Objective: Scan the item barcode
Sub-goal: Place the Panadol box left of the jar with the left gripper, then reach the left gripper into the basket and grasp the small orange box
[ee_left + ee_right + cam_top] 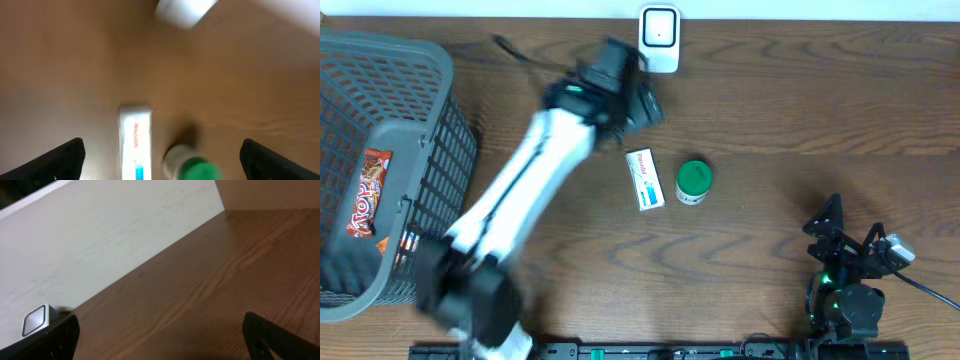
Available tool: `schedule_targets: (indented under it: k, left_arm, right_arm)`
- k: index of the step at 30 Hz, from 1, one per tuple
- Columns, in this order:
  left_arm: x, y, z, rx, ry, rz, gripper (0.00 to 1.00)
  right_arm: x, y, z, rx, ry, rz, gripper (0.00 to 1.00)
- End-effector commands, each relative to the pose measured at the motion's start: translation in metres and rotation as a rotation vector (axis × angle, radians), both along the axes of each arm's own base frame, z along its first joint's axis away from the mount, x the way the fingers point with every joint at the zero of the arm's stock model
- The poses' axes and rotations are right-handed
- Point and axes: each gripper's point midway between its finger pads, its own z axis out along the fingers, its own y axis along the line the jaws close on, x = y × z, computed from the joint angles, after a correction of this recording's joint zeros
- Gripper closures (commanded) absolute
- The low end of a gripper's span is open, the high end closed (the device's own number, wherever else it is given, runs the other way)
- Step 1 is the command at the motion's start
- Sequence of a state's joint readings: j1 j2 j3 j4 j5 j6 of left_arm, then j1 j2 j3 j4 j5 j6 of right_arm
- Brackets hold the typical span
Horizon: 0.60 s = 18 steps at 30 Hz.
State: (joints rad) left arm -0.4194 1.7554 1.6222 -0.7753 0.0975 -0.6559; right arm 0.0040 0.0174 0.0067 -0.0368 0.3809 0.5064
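Observation:
A white box (pixel 644 179) with blue and red print lies flat mid-table, and a small jar with a green lid (pixel 693 182) stands just right of it. In the left wrist view, which is blurred, the white box (pixel 135 142) and the green-lidded jar (pixel 192 168) show on the table between the fingertips. My left gripper (pixel 642 103) (pixel 162 165) hangs open above them with nothing in it, between the items and the white scanner (pixel 659 38) (pixel 185 11) at the back edge. My right gripper (pixel 830 215) (pixel 160 340) stands open and empty at the front right.
A grey plastic basket (pixel 430 150) at the left holds an orange snack bag (pixel 370 190). A white wall (pixel 110 245) runs behind the table, and the scanner (pixel 35 321) shows in the right wrist view's lower left.

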Motion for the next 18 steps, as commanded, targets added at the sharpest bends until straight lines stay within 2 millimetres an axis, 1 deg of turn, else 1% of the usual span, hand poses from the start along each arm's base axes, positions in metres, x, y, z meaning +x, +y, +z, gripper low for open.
schedule_targets:
  k: [1,2,3,4,6,7,8,10,12,13,14,15,16,18]
  left_arm:
    - [-0.014,0.067,0.163,0.200,-0.489,-0.163,0.00]
    - [-0.020,0.092,0.184,0.220,-0.538,-0.092,0.00]
    - [-0.031,0.125,0.208,0.235,-0.590,0.004,0.02]
    - [-0.039,0.148,0.220,0.239,-0.610,0.078,0.02]
    - [-0.056,0.192,0.233,0.239,-0.622,0.225,0.02]
    - [-0.074,0.234,0.233,0.228,-0.587,0.386,0.02]
    - [-0.089,0.264,0.224,0.208,-0.531,0.525,0.02]
    - [-0.116,0.310,0.197,0.156,-0.400,0.768,0.02]
    - [-0.139,0.342,0.168,0.105,-0.269,0.971,0.02]
    - [-0.154,0.358,0.145,0.064,-0.176,1.102,0.02]
    - [-0.162,0.365,0.133,0.040,-0.125,1.172,0.02]
    - [-0.177,0.377,0.107,-0.009,-0.021,1.308,0.02]
    - [-0.184,0.384,0.089,-0.033,0.039,1.380,0.02]
    - [-0.192,0.392,0.061,-0.060,0.128,1.463,0.02]
  right_arm:
    - [-0.002,-0.005,-0.001,-0.016,0.009,-0.020,0.01]
    - [-0.002,-0.005,-0.001,-0.016,0.009,-0.020,0.01]
    - [-0.002,-0.005,-0.001,-0.016,0.008,-0.020,0.01]
    - [-0.002,-0.005,-0.001,-0.016,0.008,-0.020,0.01]
    - [-0.002,-0.005,-0.001,-0.016,0.009,-0.020,0.01]
    - [-0.002,-0.005,-0.001,-0.016,0.009,-0.020,0.01]
    - [-0.002,-0.005,-0.001,-0.016,0.008,-0.020,0.01]
    - [-0.002,-0.005,-0.001,-0.016,0.008,-0.020,0.01]
    - [-0.002,-0.005,-0.001,-0.016,0.009,-0.020,0.01]
    - [-0.002,-0.005,-0.001,-0.016,0.009,-0.019,0.01]
    - [-0.002,-0.005,-0.001,-0.016,0.009,-0.020,0.01]
    - [-0.002,-0.005,-0.001,-0.016,0.009,-0.020,0.01]
    - [-0.002,-0.005,-0.001,-0.016,0.009,-0.020,0.01]
    - [-0.002,-0.005,-0.001,-0.016,0.009,-0.020,0.01]
